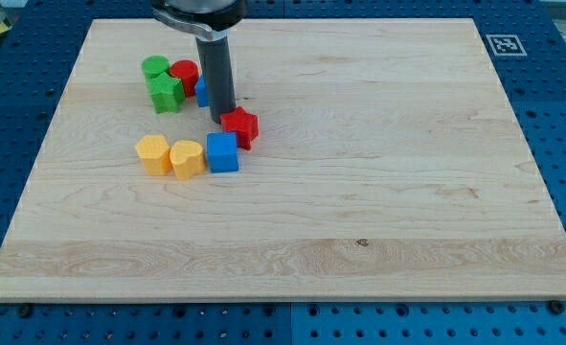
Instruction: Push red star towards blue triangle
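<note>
Wooden board lies open from twelve through six o'clock. Obstacles crowd ten o'clock: red star touching my tip, blue block partly hidden behind the rod, blue cube just below.

The star lies just right of my tip, above the cube.

Arm: enters from the view's top, only its dark lower housing visible.
Rod: straight, dark, upright, pointing down from the housing.
My tip: the rod's lower end, at board level, upper-left area.
</note>
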### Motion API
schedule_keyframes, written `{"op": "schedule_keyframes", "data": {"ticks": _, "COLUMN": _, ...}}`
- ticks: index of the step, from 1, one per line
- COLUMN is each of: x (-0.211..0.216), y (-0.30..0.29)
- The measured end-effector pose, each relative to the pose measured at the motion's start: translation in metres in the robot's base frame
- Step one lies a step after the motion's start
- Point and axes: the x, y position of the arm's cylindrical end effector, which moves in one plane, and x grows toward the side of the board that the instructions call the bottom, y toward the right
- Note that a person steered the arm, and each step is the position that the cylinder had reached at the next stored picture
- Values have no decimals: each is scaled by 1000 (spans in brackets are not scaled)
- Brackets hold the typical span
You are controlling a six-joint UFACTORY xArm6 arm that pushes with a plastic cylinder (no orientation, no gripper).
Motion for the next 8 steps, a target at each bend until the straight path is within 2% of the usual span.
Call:
{"op": "schedule_keyframes", "data": {"ticks": 2, "x": 6, "y": -35}}
{"op": "schedule_keyframes", "data": {"ticks": 4, "x": 40, "y": -8}}
{"op": "schedule_keyframes", "data": {"ticks": 5, "x": 41, "y": 4}}
{"op": "schedule_keyframes", "data": {"ticks": 7, "x": 38, "y": 14}}
{"op": "schedule_keyframes", "data": {"ticks": 8, "x": 1, "y": 17}}
